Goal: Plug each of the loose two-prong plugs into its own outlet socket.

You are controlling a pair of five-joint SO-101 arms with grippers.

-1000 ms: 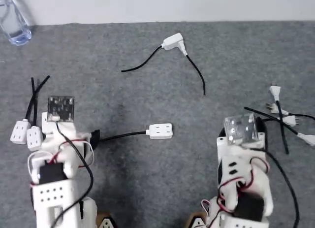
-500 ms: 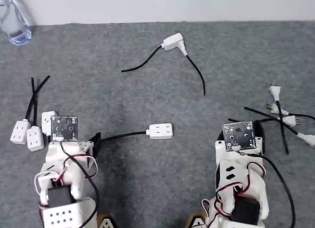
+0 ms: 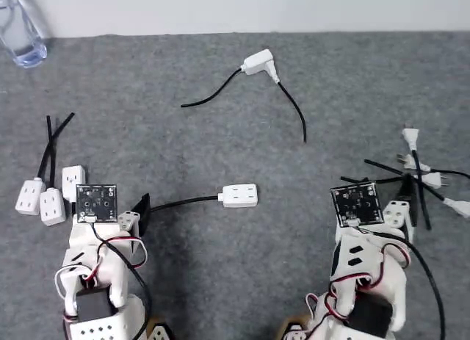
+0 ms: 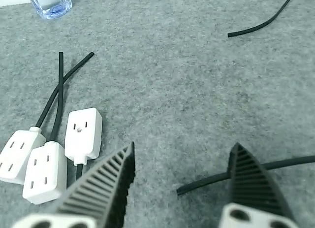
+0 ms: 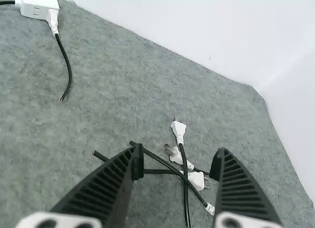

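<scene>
Three white outlet sockets lie in a cluster at the table's left, their black cords running away; in the left wrist view the sockets lie to the left of my left gripper, which is open and holds nothing. A fourth socket on a black cord lies mid-table. At the back, a socket has a white plug in it. Several loose white plugs with crossed black cords lie at the right. My right gripper stands open above these plugs, holding nothing.
A clear glass stands at the back left corner, also seen as the glass in the left wrist view. Grey felt covers the table. The table's right edge runs close behind the plugs.
The right gripper has moved a little to the right; the left one is still in the same place. No socket or plug has moved.
</scene>
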